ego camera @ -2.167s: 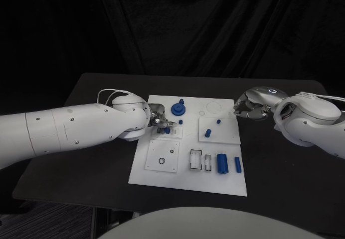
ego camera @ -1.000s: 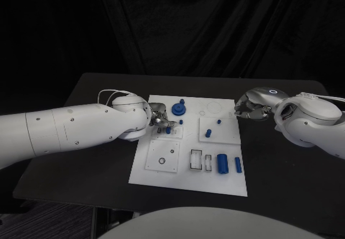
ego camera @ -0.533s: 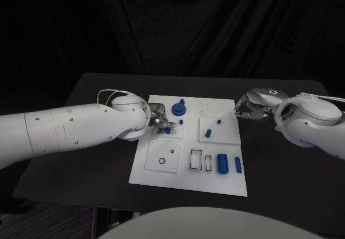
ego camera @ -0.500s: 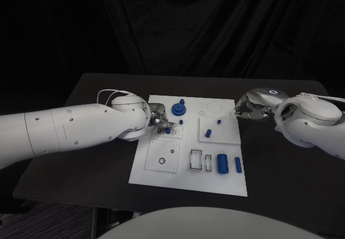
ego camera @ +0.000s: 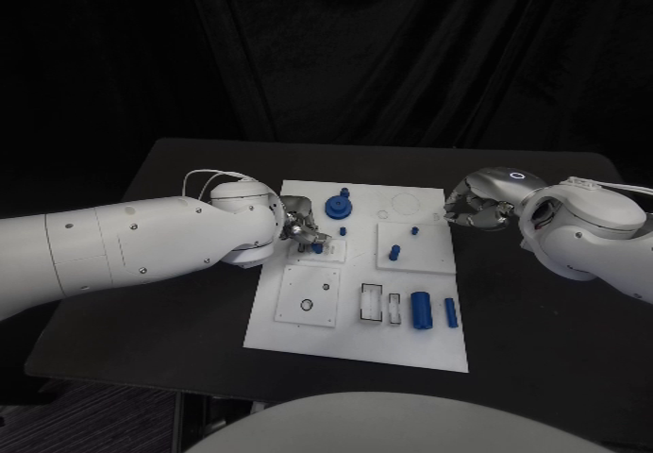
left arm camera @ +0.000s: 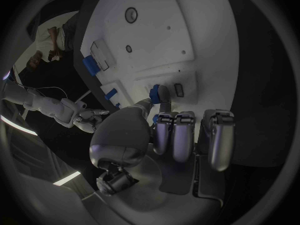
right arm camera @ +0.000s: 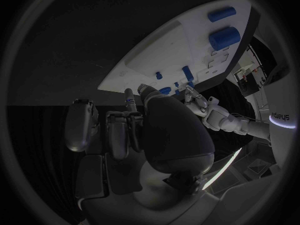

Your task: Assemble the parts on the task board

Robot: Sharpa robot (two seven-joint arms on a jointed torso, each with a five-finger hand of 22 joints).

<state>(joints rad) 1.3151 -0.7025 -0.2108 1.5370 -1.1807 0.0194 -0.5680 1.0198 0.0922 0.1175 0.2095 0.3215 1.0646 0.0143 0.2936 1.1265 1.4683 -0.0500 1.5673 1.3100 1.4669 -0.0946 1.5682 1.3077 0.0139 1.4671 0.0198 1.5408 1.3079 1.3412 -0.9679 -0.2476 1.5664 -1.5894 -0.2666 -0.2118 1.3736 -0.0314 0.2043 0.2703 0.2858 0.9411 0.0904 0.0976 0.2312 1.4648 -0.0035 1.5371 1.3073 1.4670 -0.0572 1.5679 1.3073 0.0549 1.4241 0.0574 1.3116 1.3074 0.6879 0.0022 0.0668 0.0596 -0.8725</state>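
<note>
The left hand [ego camera: 302, 231] is only partly hidden behind its own white arm in the head view, at about nine o'clock of the task board [ego camera: 357, 326]. The small blue part [left arm camera: 155, 92] at its fingertips is partly covered by them, so its shape is unclear and whether it sits in a hole cannot be told. The right hand [ego camera: 470, 208], at two o'clock of the board, shows curled fingers; whether they enclose anything is too small to tell.
</note>
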